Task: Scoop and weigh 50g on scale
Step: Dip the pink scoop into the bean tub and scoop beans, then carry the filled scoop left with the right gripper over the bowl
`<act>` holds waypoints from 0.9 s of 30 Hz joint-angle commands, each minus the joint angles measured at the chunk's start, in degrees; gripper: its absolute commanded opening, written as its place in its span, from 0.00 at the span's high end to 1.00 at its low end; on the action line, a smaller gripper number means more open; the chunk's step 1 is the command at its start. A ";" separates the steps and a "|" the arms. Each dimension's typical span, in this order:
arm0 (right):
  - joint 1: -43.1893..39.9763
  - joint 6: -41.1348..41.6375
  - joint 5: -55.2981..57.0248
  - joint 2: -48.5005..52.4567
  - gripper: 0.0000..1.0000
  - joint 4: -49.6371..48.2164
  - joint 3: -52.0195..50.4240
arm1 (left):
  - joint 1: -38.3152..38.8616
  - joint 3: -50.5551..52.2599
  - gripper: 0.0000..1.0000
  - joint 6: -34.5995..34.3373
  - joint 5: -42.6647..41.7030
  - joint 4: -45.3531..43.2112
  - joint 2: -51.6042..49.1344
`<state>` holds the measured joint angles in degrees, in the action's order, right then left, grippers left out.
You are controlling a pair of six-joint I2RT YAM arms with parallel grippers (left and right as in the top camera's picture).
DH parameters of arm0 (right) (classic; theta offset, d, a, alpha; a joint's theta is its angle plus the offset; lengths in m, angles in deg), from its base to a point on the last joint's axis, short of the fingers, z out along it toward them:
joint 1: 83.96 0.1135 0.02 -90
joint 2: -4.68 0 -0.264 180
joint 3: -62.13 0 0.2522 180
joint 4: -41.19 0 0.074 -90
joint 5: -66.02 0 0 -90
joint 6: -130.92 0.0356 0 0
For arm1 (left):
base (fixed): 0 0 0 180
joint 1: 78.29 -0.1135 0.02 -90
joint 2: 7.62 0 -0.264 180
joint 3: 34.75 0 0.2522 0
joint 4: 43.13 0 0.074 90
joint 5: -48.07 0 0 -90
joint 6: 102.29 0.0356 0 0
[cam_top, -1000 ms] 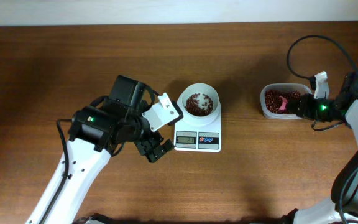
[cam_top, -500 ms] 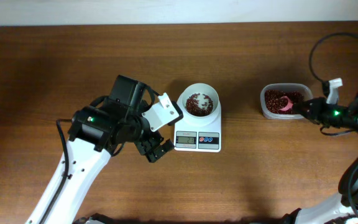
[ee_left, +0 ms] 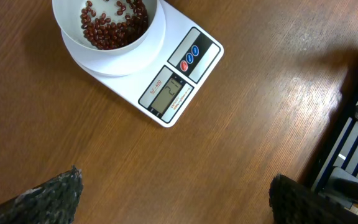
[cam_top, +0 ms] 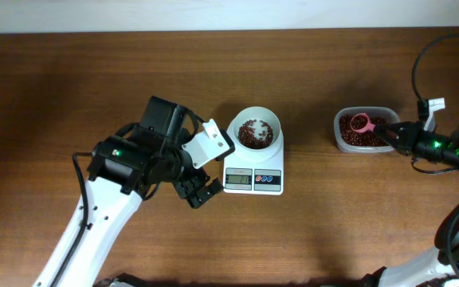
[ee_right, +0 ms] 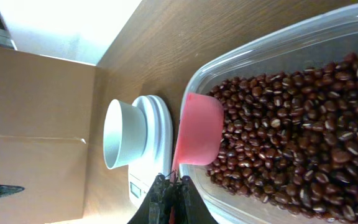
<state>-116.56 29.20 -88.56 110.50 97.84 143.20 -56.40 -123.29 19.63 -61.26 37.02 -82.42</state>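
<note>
Near the middle of the table (cam_top: 70, 80), the scale (cam_top: 253, 180) sits with its display and buttons toward the near edge. The round white bowl (cam_top: 257, 130) on it holds a shallow layer of red beans (ee_left: 114, 22). Just beside the scale's left side, the left gripper (cam_top: 200, 191) hovers over bare wood with its jaws spread wide, holding nothing. Toward the right edge stands a clear tub (cam_top: 341, 139) of more beans. The right gripper (cam_top: 394, 135) is clamped tight on the handle of a pink scoop (cam_top: 360, 123), whose cup is over the beans inside the tub, well apart from the scale.
</note>
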 commanded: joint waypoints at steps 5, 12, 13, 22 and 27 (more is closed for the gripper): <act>-0.04 0.13 -2.51 0.61 0.96 2.58 -0.55 | -0.20 0.17 0.01 0.70 -0.83 -0.11 -0.31; -0.07 0.13 -3.23 0.61 0.96 4.44 -0.55 | -0.20 0.17 0.01 0.70 -0.83 -0.11 -0.31; -0.07 0.11 -3.65 0.61 0.96 4.70 -0.55 | -0.20 0.17 0.01 0.70 -0.85 -0.11 -0.31; -0.04 0.09 -7.23 0.61 0.96 4.92 -0.55 | -0.20 0.17 0.01 0.70 -0.83 -0.11 -0.31; -0.04 -0.52 -7.17 0.61 0.96 4.92 -0.55 | -0.20 0.17 0.01 0.70 -0.83 -0.11 -0.31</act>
<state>-116.56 29.35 -93.78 110.50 102.74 143.15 -56.40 -123.29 19.63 -61.26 37.02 -82.42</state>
